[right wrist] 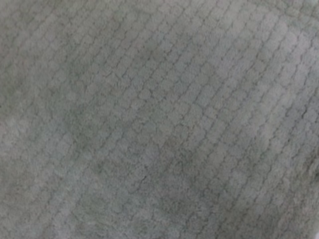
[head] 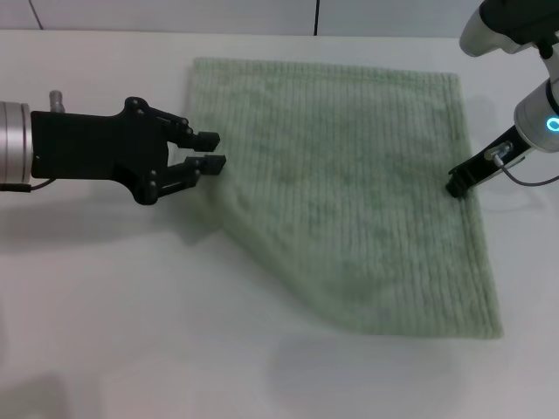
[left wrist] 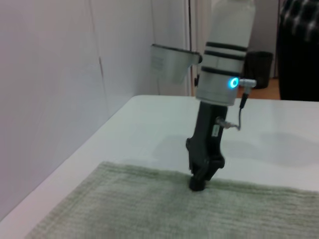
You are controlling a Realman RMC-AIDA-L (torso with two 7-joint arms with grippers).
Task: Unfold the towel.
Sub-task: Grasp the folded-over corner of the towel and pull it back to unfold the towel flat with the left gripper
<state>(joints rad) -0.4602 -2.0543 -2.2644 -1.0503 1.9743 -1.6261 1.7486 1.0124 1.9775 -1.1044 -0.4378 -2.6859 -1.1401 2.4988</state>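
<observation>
Draping softly over the counter [head: 105, 332], the towel [head: 349, 192] looks limp, best taken by its hem; left gripper [head: 208, 150] letting go of it, right gripper [head: 457, 186] unclear.

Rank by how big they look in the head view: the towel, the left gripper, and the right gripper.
1. The towel, by far the largest.
2. The left gripper, at the towel's left edge.
3. The right gripper, on the right edge; it looks smallest, though its angle to the camera may shrink it.

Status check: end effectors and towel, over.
Left end effector letting go of the towel's left edge, near-left corner off the table. Right end effector pressing the right edge. Nothing in the way.
</observation>
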